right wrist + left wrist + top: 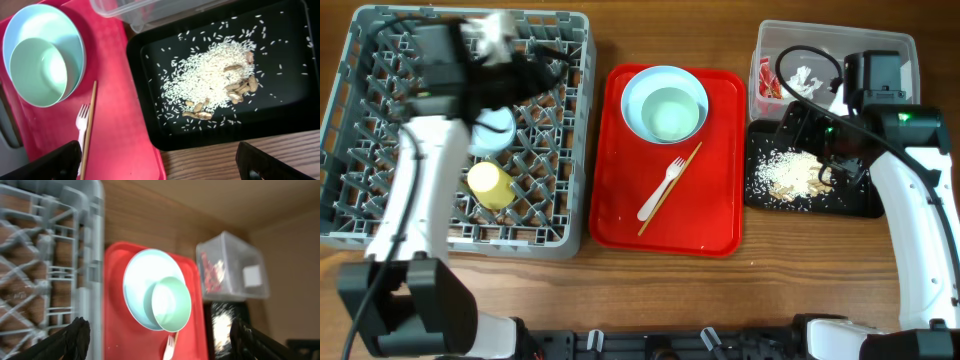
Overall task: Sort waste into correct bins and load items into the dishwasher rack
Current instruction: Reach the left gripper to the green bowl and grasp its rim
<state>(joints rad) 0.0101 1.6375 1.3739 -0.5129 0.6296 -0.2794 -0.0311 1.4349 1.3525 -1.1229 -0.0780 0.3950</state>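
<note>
Off-white rice (210, 75) in black tray (141, 60); left end effector (162, 340), right end effector (160, 162) spread.

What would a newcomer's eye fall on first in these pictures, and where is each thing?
The bright red tray sits in the middle of the table, a pale green bowl nested in a pale blue bowl at its far end. To its right, white rice stands out on the black tray. On the left, the big grey rack holds a yellow cup.
</note>
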